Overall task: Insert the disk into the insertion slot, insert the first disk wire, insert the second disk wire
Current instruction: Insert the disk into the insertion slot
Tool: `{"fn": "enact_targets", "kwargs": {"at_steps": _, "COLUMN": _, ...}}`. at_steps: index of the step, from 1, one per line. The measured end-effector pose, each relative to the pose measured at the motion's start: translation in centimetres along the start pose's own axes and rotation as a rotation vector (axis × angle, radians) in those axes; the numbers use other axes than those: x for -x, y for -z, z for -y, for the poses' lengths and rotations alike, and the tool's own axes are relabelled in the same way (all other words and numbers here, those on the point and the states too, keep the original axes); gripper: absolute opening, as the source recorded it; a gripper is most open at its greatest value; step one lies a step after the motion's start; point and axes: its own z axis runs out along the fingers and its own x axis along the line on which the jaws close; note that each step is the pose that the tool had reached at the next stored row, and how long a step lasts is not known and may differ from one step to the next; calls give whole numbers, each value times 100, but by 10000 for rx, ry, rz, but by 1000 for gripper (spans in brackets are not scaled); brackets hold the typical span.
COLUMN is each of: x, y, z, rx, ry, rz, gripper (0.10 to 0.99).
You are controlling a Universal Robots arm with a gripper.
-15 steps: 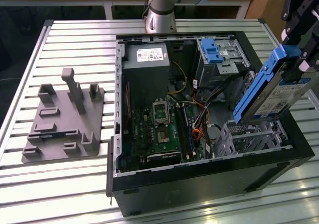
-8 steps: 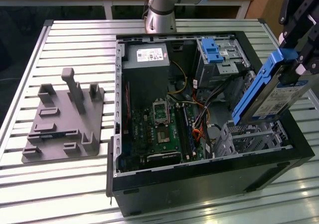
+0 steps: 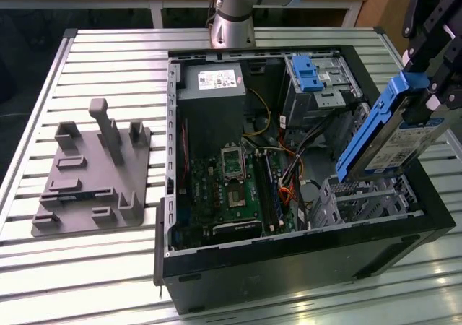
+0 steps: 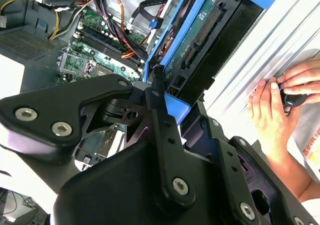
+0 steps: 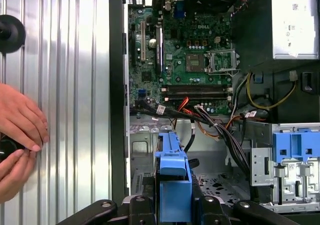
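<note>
My gripper (image 3: 422,105) is shut on the disk (image 3: 386,141), a silver drive with a white label in a bright blue carrier. The disk hangs tilted, its lower end just above the insertion slot (image 3: 361,198), the grey perforated cage in the case corner at the exterior view's right. In the first wrist view the blue carrier (image 5: 172,177) sits between my black fingers (image 5: 137,210), above the cage floor (image 5: 220,182). The disk's underside and connector (image 4: 197,42) face the second wrist view. Loose black, orange and yellow wires (image 3: 289,167) lie beside the cage.
The open black computer case (image 3: 289,267) lies on a slatted metal table (image 3: 108,260). A taller grey bay with a blue latch (image 3: 309,72) stands behind the cage. A grey fixture (image 3: 94,173) sits at the exterior view's left. A person's hands (image 5: 20,135) rest on the table near the case.
</note>
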Motion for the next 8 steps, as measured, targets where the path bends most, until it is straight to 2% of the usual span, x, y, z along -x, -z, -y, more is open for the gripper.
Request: {"fn": "enact_targets", "kwargs": {"at_steps": 8, "x": 12, "y": -7, "z": 15, "rx": 2, "ry": 34, "rz": -3, "gripper": 365}}
